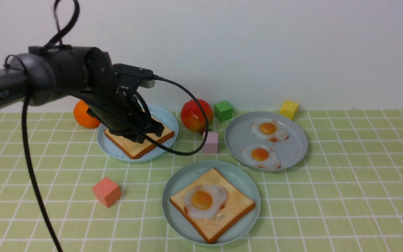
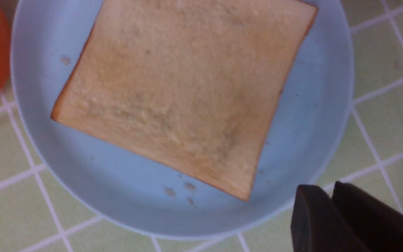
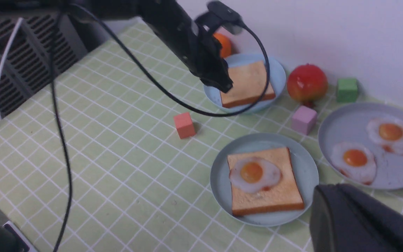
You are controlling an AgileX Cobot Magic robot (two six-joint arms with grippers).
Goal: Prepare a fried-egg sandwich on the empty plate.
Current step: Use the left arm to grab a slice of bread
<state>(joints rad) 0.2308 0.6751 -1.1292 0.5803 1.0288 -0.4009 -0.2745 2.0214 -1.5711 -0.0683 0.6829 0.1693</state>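
Note:
The pale teal plate (image 1: 176,182) sits near the front with one toast slice (image 1: 238,206) on it, and the lobed fried egg (image 1: 205,200) lies on that slice. A second toast slice (image 2: 184,94) lies flat on the sky-blue plate (image 2: 310,105) at the back left. My left gripper (image 2: 327,189) hovers over that plate's rim beside the toast's corner, its tips parted by a narrow gap with nothing between them. My right gripper (image 3: 334,189) is shut and empty, up in the air to the right of the teal plate; the front view does not show it.
A grey plate (image 1: 294,148) with two oval eggs stands at the right. An orange (image 1: 82,115), a red fruit (image 1: 194,115), and green (image 1: 223,110), yellow (image 1: 289,109), pink (image 1: 211,142) and salmon (image 1: 106,191) cubes lie around. The left arm's cable (image 1: 187,150) loops low.

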